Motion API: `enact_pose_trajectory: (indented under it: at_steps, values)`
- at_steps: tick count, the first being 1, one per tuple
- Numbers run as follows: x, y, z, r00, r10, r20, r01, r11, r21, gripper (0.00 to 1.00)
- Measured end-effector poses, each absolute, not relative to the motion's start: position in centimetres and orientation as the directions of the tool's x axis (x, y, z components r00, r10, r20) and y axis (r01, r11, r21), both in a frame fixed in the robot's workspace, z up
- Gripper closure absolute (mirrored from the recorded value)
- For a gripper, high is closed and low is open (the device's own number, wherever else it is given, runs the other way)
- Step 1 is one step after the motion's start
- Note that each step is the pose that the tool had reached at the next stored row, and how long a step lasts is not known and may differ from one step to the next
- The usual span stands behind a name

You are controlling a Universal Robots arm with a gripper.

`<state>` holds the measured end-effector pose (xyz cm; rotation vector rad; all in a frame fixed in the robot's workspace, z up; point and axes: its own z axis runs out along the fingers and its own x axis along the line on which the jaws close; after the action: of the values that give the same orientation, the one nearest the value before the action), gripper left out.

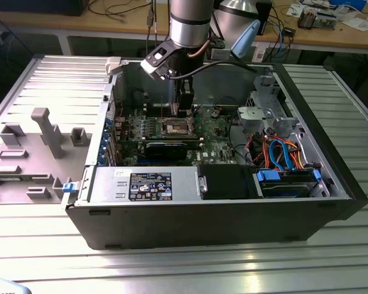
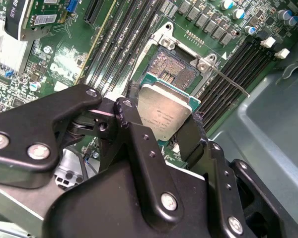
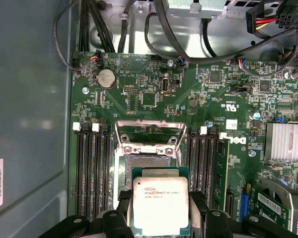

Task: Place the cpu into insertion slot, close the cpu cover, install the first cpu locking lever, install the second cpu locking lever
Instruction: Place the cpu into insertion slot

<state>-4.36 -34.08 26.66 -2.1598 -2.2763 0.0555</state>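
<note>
Silvery-tan cpu; gripper pinches its side edges, keeping it flat; hangs over insertion slot; cpu cover raised, leaving socket clear

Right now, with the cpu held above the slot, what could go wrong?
1. The jaws pinch the cpu by two edges only; if it slips, it may drop onto the slot and perhaps damage it.
2. In the second wrist view the cpu looks offset from the slot, so it might seat crooked.
3. The cover stands open close by; the cpu or jaws could strike it.
</note>
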Motion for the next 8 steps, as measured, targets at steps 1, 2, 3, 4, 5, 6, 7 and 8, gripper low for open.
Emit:
enact_pose_trajectory:
  at_steps: [1, 2, 3, 4, 5, 6, 7, 8]
  values:
    - [-4.36, -34.08, 26.64, -0.053, 0.998, -0.022, 0.998, 0.052, -0.028, 0.45]
    - [-4.36, -34.08, 26.63, -0.053, 0.998, -0.022, 0.998, 0.052, -0.028, 0.45]
    - [-4.36, -34.08, 26.61, -0.053, 0.998, -0.022, 0.998, 0.052, -0.028, 0.45]
    - [-4.36, -34.08, 26.59, -0.053, 0.998, -0.022, 0.998, 0.052, -0.028, 0.45]
    - [-4.36, -34.08, 26.58, -0.053, 0.998, -0.022, 0.998, 0.052, -0.028, 0.45]
    - [-4.36, -34.08, 26.56, -0.053, 0.998, -0.022, 0.998, 0.052, -0.028, 0.45]
    - [-4.36, -34.08, 26.54, -0.053, 0.998, -0.022, 0.998, 0.052, -0.028, 0.45]
    - [-4.36, -34.08, 26.53, -0.053, 0.998, -0.022, 0.998, 0.052, -0.028, 0.45]
